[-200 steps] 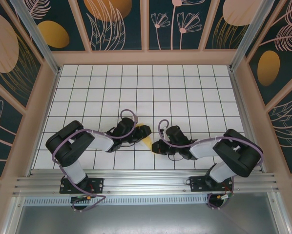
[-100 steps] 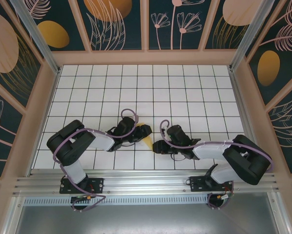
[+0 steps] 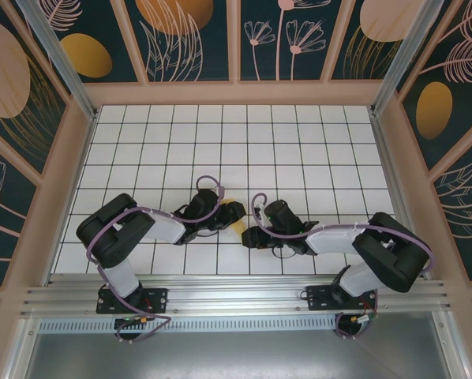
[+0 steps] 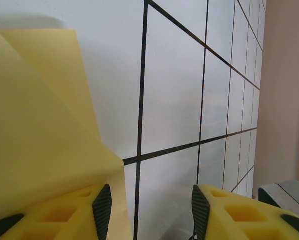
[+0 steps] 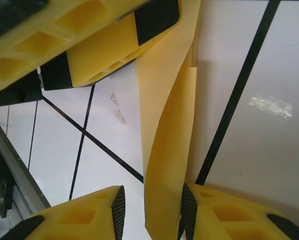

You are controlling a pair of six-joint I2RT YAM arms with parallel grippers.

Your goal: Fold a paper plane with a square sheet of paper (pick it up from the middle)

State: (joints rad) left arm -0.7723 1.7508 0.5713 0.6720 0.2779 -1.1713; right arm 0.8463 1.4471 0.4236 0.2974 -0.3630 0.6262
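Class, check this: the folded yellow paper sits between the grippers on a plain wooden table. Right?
No. The top external view shows a white table with a black grid; the yellow paper does sit between the left gripper and right gripper.

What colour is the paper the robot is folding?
The paper is plain pale yellow, with no pattern. The right wrist view shows it best.

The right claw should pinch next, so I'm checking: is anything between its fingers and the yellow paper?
Nothing visible does. The folded yellow paper runs between the open fingers of the right claw, nearer one of them, over the bare table.
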